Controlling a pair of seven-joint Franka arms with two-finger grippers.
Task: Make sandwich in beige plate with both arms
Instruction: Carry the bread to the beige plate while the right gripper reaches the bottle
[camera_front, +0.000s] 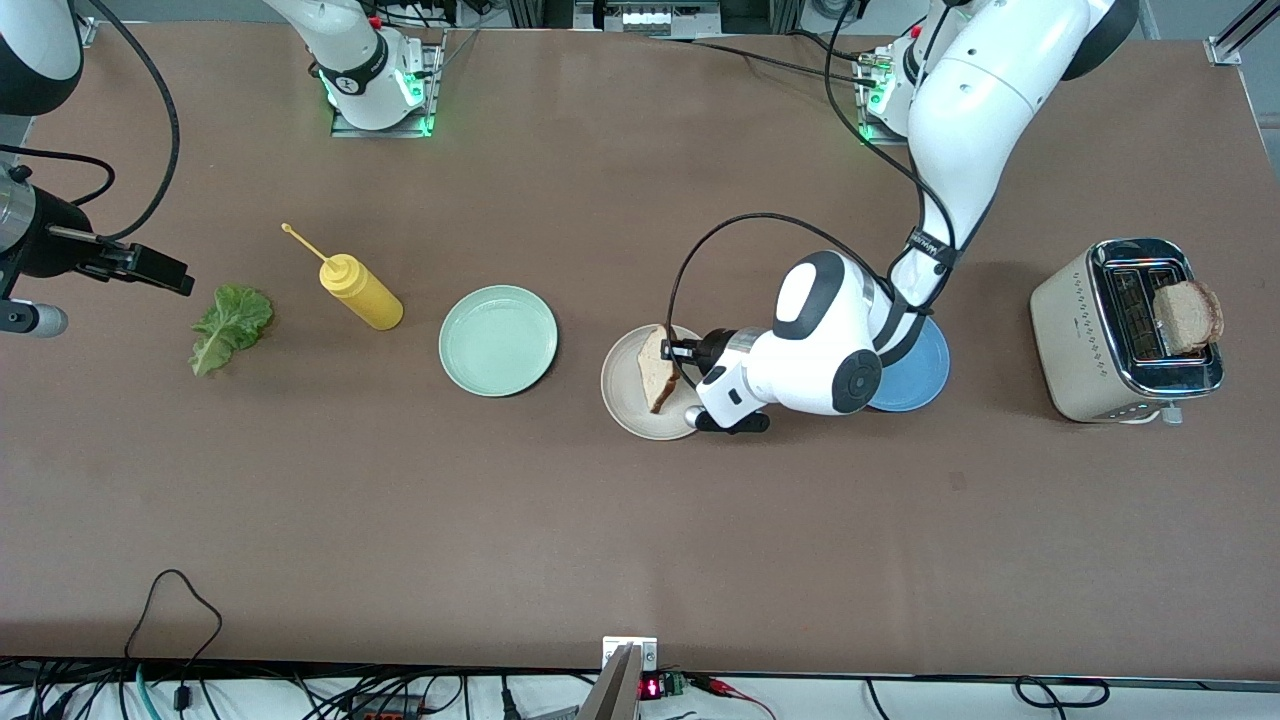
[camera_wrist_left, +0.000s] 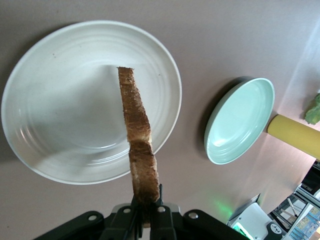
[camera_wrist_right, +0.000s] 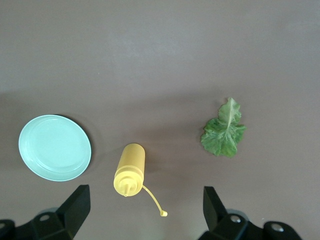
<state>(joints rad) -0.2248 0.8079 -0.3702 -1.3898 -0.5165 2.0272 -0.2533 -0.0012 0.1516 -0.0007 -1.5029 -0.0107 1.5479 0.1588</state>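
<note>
Bread slice held on edge over the beige plate

The left gripper, clamped on a bread slice, holds it above the bare beige plate. The green plate holds nothing; the blue plate is partly hidden. Another slice sits in the toaster. The right gripper hangs spread apart over the mustard bottle, beside the lettuce.

beige plate, brown-crusted bread slice, green lettuce, seemingly mint-green plate

Bright even overhead light; soft shadows; glare on table; sharp.
</note>
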